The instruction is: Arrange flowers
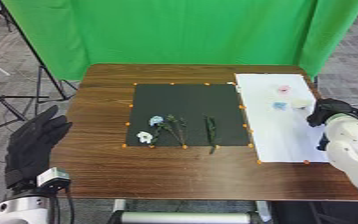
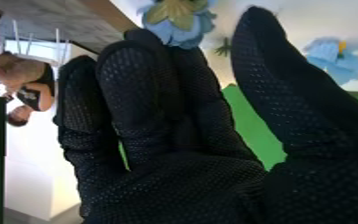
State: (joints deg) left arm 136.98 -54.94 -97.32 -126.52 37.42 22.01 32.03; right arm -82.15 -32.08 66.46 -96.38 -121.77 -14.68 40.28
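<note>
My right hand (image 1: 334, 112) is over the right edge of the white sheet (image 1: 291, 137) in the head view, beside a pale flower (image 1: 300, 104). A light blue flower (image 1: 279, 105) and a pink flower (image 1: 284, 89) lie farther in on the sheet. On the black mat (image 1: 180, 95) are a blue flower (image 1: 156, 120), a white flower (image 1: 144, 137) and a green leafy stem (image 1: 211, 131). In the right wrist view my right hand (image 2: 184, 175) is open, its fingertips close to a blue flower (image 2: 182, 30); another blue flower (image 2: 337, 60) is beyond the thumb. My left hand (image 1: 38, 142) stands open, left of the table.
The brown table (image 1: 202, 175) carries the mat and the sheet side by side, with small orange markers (image 1: 184, 146) along their edges. A green curtain (image 1: 193, 35) hangs behind the table. A black tripod (image 1: 42, 85) stands at the left.
</note>
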